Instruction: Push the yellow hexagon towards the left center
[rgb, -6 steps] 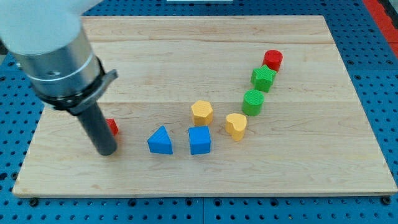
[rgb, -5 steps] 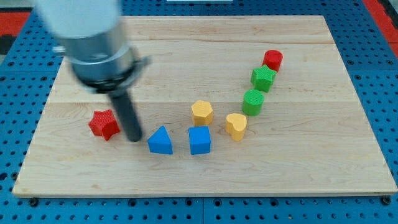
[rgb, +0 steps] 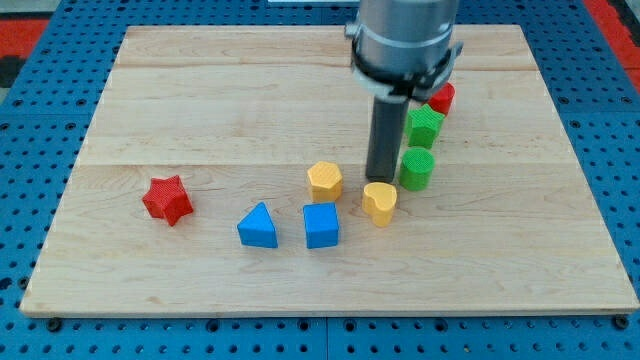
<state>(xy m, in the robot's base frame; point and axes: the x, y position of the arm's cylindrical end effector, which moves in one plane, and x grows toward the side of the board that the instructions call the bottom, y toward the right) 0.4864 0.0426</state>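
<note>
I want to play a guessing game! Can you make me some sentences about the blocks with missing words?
My tip is to the view's ___ of the yellow hexagon.
The block nearest the view's left is the red ___.
The blue cube sits just below the yellow ___.

Missing words: right; star; hexagon

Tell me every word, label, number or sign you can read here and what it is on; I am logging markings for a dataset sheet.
None: no readable text, number, brand or sign shows in the camera view.
The wooden board carries only grain lines.
The blocks, such as the yellow hexagon and the red star, have plain ribbed faces.
My tip and the rod above it are unmarked.
The blue perforated surface shows only holes.
</note>
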